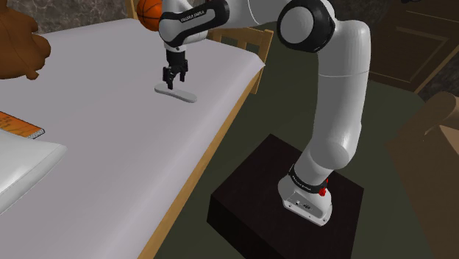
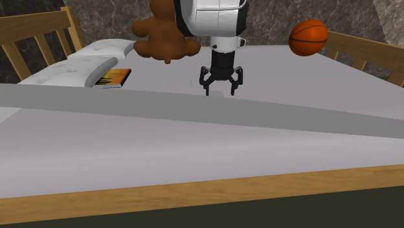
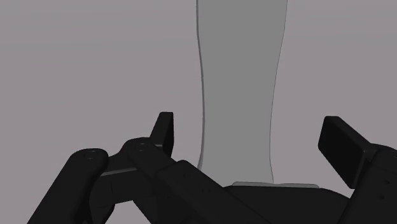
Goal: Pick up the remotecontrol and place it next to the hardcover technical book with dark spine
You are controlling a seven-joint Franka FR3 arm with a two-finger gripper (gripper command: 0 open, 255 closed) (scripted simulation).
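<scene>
1. The lettering on my arm point(image 1: 193, 16) is too small to read.
2. My tool point(image 1: 174, 82) hangs with its fingers apart, just above the pale grey remote control point(image 1: 176, 93).
3. The remote lies flat on the bed point(image 1: 110, 147), between my fingers and untouched.

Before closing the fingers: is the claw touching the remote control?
Apart. In the wrist view the open claw straddles the grey remote control, with bare surface showing between it and each finger.

Remote control point(image 1: 176, 94) being borne flat on the work surface point(image 1: 110, 191), being overhung by the gripper point(image 1: 174, 79), book point(image 1: 18, 126) being shown well apart toward the shoulder view's left, being flanked by a pillow point(image 1: 20, 168), ball point(image 1: 149, 10) being shown behind the remote control.
</scene>
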